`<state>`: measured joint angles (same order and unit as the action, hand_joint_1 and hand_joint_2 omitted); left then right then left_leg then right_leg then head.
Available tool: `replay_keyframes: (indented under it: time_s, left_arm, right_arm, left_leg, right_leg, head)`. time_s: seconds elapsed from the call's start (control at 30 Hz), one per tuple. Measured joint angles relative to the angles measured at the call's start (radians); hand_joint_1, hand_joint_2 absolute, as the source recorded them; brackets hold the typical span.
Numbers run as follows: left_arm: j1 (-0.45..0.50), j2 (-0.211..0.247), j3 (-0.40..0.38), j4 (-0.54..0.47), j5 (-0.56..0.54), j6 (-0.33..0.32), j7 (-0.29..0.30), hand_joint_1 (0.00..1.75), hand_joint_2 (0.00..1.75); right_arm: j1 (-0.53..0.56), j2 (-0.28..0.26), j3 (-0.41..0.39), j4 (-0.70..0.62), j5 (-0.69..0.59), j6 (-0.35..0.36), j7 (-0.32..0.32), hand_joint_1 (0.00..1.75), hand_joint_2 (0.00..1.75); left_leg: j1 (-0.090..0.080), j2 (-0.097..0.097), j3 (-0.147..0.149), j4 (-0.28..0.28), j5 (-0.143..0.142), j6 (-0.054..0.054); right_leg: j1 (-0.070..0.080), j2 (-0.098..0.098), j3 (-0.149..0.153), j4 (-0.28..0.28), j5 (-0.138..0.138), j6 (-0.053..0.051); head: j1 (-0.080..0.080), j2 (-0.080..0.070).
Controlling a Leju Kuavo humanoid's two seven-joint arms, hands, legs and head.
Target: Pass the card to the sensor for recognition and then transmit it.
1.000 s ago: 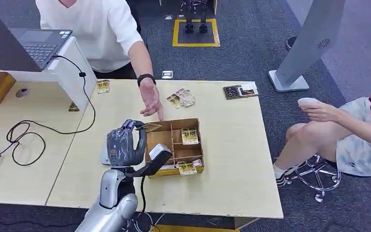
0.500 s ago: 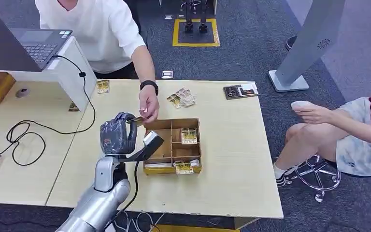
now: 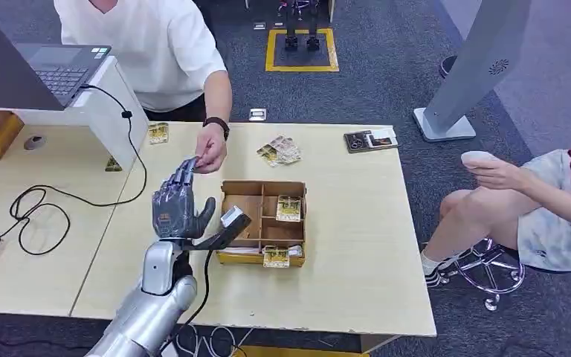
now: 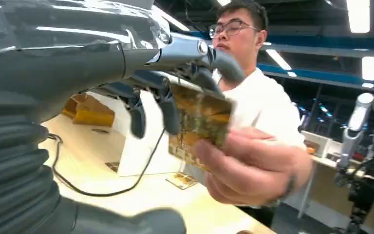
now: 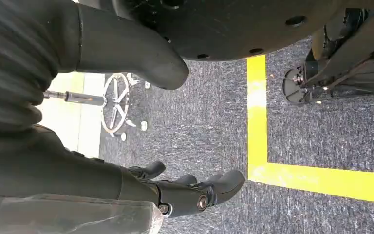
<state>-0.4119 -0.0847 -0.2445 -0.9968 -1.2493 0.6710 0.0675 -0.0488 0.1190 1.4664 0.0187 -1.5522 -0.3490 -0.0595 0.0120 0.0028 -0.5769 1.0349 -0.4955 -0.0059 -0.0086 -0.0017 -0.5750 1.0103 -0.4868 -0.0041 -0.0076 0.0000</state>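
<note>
The card (image 4: 199, 124), gold and green and blurred in the left wrist view, lies between the left hand's (image 3: 176, 204) fingertips (image 4: 168, 114) and the person's hand (image 4: 253, 168), which grips its far end. In the head view we find the same meeting point above the bench (image 3: 357, 245), just beyond the far-left corner of the wooden tray (image 3: 227, 260). We cannot tell whether the robot's fingers pinch the card or merely touch it; they are extended and spread rather than curled.

We judge this to be the hand-over, the closing step of the task, with recognition at the sensor presumably behind us. The next move, as we read it, calls for letting go fully once the person's grip is firm, then drawing the arm back without brushing the tray or the black cable (image 3: 82, 201).

The right hand (image 5: 190, 192) hangs over grey carpet beside a yellow floor line, fingers loosely bent and holding nothing.

Further cards lie in the tray's compartments and loose on the bench (image 3: 279, 151). A laptop (image 3: 59, 71) stands on a white riser, and a second person sits at the right.
</note>
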Motion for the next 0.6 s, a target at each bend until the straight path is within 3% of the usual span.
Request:
replay_keyframes:
  time_s: [0.43, 0.6]
  left_arm:
    - [0.061, -0.037, 0.04, -0.103, 0.069, 0.0, -0.093, 0.0, 1.75]
    - [0.107, -0.054, 0.049, -0.181, 0.111, 0.0, -0.177, 0.0, 1.75]
  right_arm:
    - [0.001, 0.0, 0.0, 0.0, -0.002, -0.006, 0.0, 0.0, 1.75]
    - [0.001, 0.0, 0.0, 0.0, -0.003, -0.017, 0.0, 0.0, 1.75]
  left_leg:
    - [0.0, 0.0, 0.0, 0.0, 0.0, 0.0]
    - [0.0, 0.0, 0.0, 0.0, 0.0, 0.0]
  right_leg:
    - [0.0, 0.0, 0.0, 0.0, 0.0, 0.0]
    - [0.0, 0.0, 0.0, 0.0, 0.0, 0.0]
  head:
    - [0.0, 0.0]
    - [0.0, 0.0]
